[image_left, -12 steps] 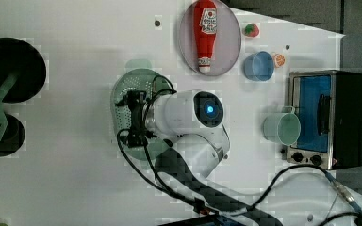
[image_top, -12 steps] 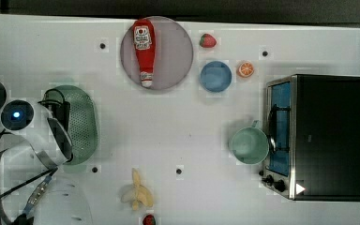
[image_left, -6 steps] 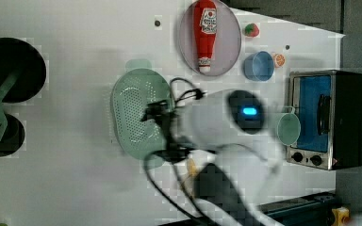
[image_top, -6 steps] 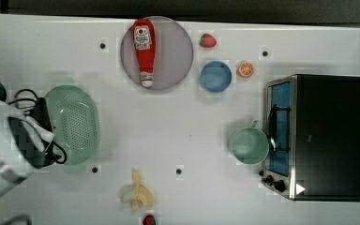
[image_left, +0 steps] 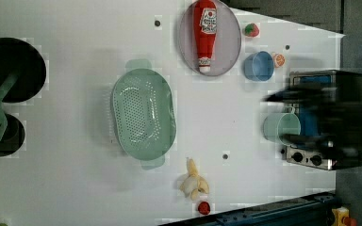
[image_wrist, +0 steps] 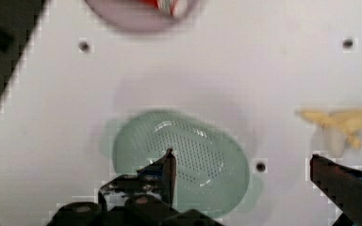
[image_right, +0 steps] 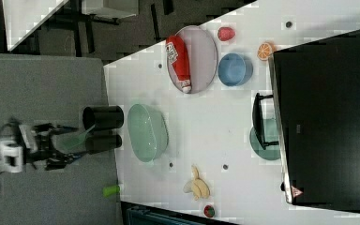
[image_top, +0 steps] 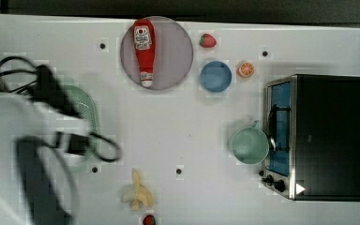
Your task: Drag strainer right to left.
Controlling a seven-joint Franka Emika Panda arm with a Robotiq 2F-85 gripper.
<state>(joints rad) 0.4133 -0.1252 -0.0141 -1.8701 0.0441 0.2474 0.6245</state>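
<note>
1. Wrist view puts the strainer [image_wrist: 181, 162] at lower centre of the frame, directly under the jaws, which stand wide apart with nothing between them; the gripper [image_wrist: 259, 181] sits high above it, one finger over the perforated inside and the other well off past the rim.
2. The left view places the strainer [image_left: 143, 113] at centre-left of the frame on the white surface [image_left: 75, 188], its long axis running up and down the frame.
3. Around it: the banana [image_left: 194, 181] near its lower right, the plate [image_left: 233, 42] with the ketchup bottle [image_left: 205, 30] at upper right, black pans [image_left: 12, 70] close together at the left edge.
4. Nothing touches the strainer, and it appears already dragged across.
</note>
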